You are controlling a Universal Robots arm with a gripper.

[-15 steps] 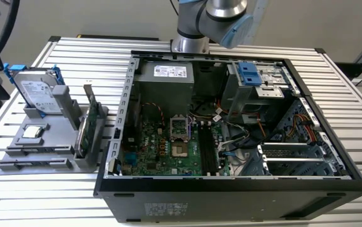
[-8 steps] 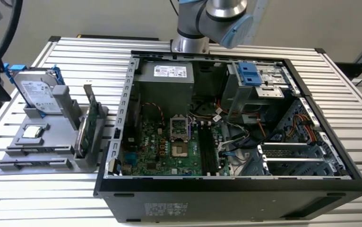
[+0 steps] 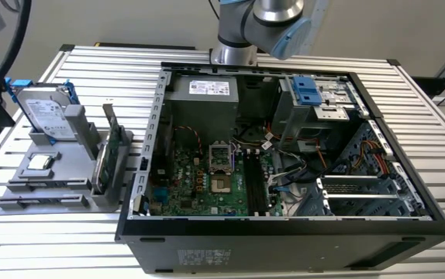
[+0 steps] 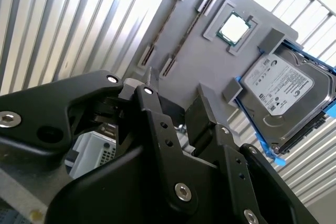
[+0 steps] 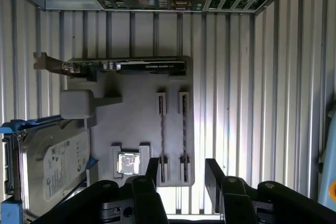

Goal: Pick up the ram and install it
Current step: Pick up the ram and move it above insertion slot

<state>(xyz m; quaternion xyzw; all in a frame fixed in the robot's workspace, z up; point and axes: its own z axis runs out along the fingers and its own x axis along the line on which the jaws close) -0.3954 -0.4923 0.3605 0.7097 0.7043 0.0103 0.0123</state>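
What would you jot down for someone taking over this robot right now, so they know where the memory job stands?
The gripper is open and empty, hovering over the edge of the grey tray and touching nothing.
The two ram sticks stand on edge in the tray, side by side.
Done: nothing yet. The motherboard slots in the open case look empty.
Left: the pick-up and the install.

Two ram sticks [image 5: 161, 129]; drive [image 5: 52, 166], processor [image 5: 129, 163], card [image 5: 147, 66]: one each
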